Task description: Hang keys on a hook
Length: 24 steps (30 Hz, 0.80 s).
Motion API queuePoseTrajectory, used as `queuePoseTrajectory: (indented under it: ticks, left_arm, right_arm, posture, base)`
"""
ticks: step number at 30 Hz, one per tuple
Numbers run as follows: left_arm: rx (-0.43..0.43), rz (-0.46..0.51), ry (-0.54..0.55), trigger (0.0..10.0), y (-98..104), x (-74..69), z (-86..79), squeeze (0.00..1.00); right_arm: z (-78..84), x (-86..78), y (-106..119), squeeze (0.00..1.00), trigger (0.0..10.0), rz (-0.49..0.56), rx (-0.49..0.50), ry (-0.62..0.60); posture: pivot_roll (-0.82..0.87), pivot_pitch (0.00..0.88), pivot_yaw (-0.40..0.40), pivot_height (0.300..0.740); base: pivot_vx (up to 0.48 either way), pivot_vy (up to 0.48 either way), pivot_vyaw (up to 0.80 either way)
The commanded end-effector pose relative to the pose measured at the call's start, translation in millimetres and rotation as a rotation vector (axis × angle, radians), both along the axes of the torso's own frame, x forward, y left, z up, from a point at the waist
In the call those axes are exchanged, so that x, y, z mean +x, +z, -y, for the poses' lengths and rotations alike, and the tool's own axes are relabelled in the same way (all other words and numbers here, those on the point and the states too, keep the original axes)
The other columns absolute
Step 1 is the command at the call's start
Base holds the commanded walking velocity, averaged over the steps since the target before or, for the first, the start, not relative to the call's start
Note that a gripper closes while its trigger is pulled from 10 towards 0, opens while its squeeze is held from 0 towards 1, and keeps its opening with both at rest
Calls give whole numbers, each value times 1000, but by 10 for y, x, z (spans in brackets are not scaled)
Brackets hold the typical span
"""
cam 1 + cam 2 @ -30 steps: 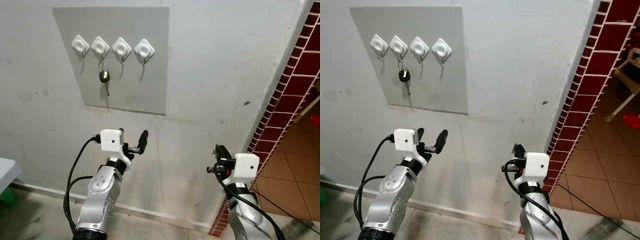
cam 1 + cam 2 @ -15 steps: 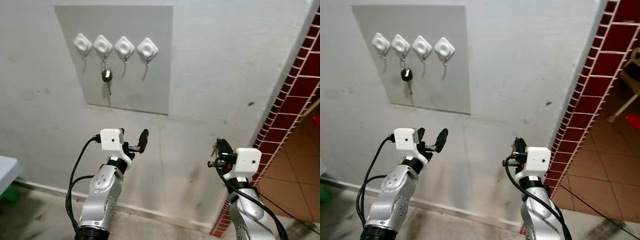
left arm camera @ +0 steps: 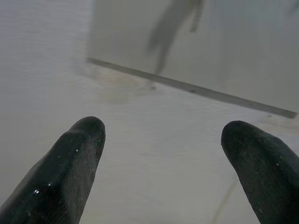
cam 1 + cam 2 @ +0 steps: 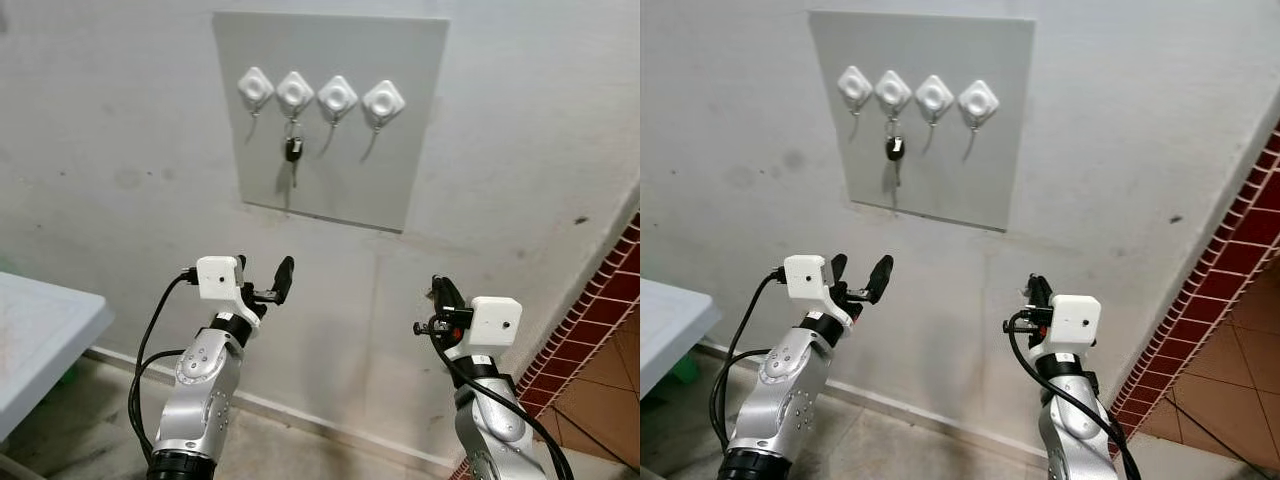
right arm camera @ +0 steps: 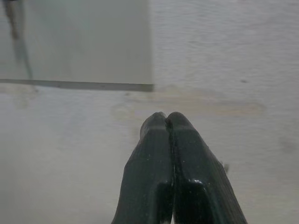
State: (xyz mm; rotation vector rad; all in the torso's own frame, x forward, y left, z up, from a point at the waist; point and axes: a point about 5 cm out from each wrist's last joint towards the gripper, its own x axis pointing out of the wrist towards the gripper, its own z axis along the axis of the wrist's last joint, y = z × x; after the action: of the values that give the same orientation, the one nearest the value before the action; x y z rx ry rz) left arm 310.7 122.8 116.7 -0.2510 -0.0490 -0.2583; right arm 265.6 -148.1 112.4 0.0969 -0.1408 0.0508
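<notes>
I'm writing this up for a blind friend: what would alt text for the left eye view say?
A key hangs from the second of four white hooks on a grey board fixed to a pale wall. Below, the robot's two silver arms reach toward the wall, the left gripper open, the right gripper shut and holding a small key.

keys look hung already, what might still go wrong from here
The keys hang on the second hook, while the open left pincer sits low, below the board. Raising that arm near the board might knock them off. The shut right pincer is close to the wall and might scrape it.
</notes>
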Motion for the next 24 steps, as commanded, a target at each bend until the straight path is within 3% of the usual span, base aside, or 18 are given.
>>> queuePoseTrajectory:
  ticks: [1,24]
  left_arm:
    - [2,8,1,10000,22,8,-8,0]
    - [12,7,3,10000,23,-12,-31,0]
  right_arm:
    - [3,-3,6,0,10000,4,-2,-2]
    - [-51,-12,-7,0,10000,0,11,5]
  posture:
    - [-52,0,35,740]
    - [-41,0,41,740]
  base:
    - [0,345,0]
    - [0,346,0]
